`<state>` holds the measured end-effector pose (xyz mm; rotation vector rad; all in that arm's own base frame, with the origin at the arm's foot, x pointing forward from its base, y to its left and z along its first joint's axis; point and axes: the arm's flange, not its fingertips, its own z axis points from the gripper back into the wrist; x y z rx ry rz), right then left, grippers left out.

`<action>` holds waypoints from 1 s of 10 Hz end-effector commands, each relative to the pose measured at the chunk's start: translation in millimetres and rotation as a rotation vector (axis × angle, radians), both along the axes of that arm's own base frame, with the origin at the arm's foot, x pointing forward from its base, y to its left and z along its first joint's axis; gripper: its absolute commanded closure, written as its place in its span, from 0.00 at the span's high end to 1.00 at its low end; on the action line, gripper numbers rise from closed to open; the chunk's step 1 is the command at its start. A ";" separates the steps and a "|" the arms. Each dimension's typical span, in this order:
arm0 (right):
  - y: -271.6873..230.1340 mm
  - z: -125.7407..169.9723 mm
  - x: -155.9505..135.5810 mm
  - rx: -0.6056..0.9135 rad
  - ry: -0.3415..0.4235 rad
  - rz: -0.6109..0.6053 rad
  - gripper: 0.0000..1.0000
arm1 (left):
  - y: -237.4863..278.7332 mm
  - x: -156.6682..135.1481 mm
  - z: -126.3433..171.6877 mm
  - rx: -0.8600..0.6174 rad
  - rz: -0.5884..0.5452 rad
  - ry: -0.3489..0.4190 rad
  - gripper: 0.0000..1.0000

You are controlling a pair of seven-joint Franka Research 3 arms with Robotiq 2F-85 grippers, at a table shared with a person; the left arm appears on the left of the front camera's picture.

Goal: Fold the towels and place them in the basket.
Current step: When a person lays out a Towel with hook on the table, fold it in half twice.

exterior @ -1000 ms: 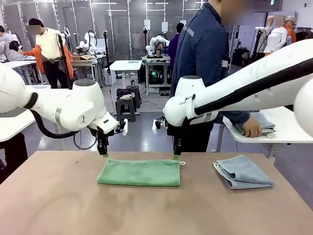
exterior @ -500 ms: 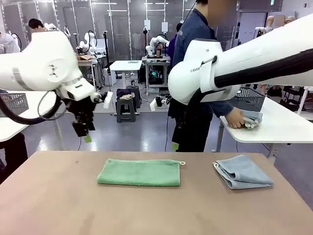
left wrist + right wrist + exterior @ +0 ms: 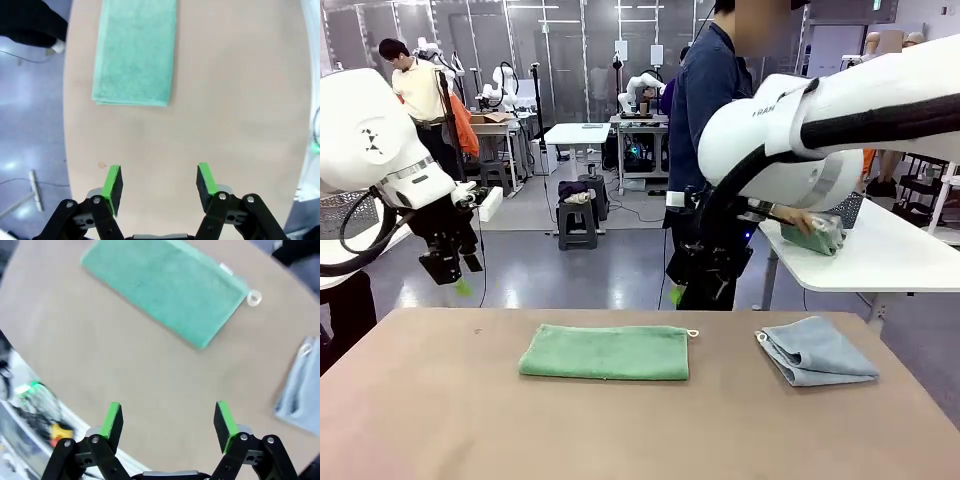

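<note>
A green towel lies folded into a flat strip at the middle of the table, with its corner loop at the right end. A light blue towel lies folded to its right. My left gripper hangs open in the air over the left part of the table. The left wrist view shows it empty, with the green towel ahead. My right gripper is raised over the table, open and empty, with the green towel and the blue towel ahead. A corner of the dark lattice basket shows on the side table.
A person stands behind the far edge, with one hand on a folded cloth on the white side table at right. Another lattice basket sits at the far left. The near half of the brown table is bare.
Both grippers have lifted off the green towel's far corners and drawn back, the left one swinging far to the left. The person's hand has shifted the cloth on the side table.
</note>
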<state>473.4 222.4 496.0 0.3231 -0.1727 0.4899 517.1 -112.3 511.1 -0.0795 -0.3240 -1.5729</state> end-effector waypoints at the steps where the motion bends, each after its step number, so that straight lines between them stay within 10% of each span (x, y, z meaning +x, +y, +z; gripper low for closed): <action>1: -17.8 -12.5 -1.7 0.184 0.051 -0.208 0.91 | 4.0 -8.2 -7.0 -0.052 -0.031 -0.025 0.75; 6: -56.0 -50.3 -5.4 0.484 0.017 -0.292 0.91 | 48.3 -1.3 -17.4 -0.343 -0.103 0.002 0.75; 10: -48.7 -32.4 9.9 0.389 0.059 -0.366 0.91 | 91.2 -1.4 -29.0 -0.590 -0.020 -0.041 0.75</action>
